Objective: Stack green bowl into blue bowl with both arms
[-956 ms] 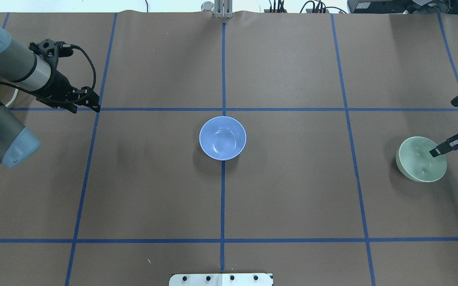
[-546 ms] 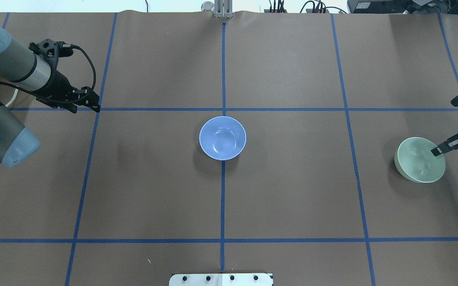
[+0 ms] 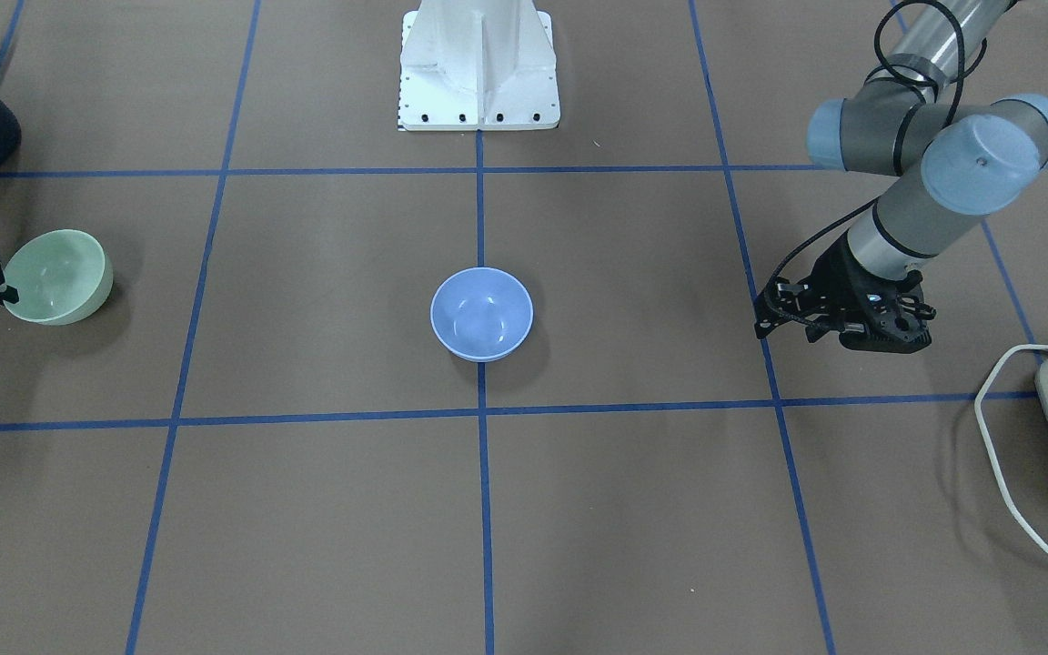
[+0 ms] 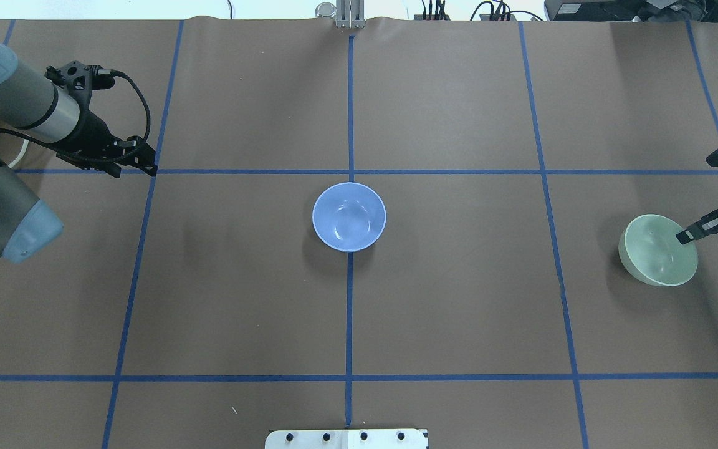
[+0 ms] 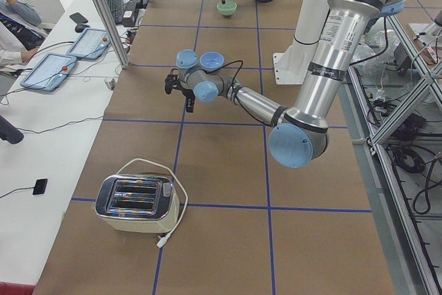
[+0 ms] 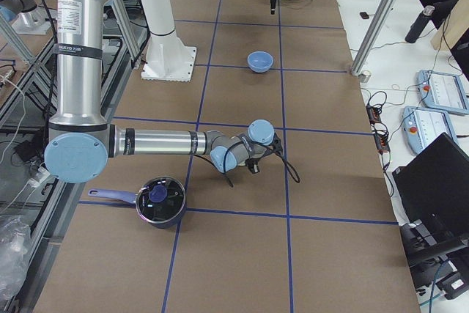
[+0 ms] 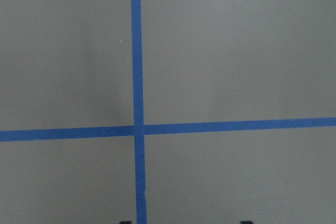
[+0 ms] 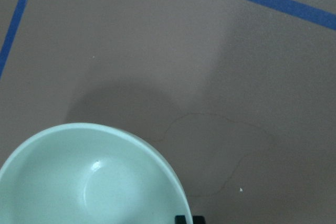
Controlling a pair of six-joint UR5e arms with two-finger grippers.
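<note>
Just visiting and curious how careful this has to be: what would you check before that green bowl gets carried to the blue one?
1. Grip: right gripper on the green bowl rim, bowl tilted: ok.
2. Lift: green bowl off the table: cannot tell.
3. Target: blue bowl upright, empty: ok.
4. Spare arm: left gripper open, away from blue bowl: ok.

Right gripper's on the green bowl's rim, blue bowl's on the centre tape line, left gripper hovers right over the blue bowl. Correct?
Not quite: the left gripper hovers over a tape crossing far left of the blue bowl, as the overhead view shows. The right gripper at the green bowl's rim and the centre-line placement are right.
</note>
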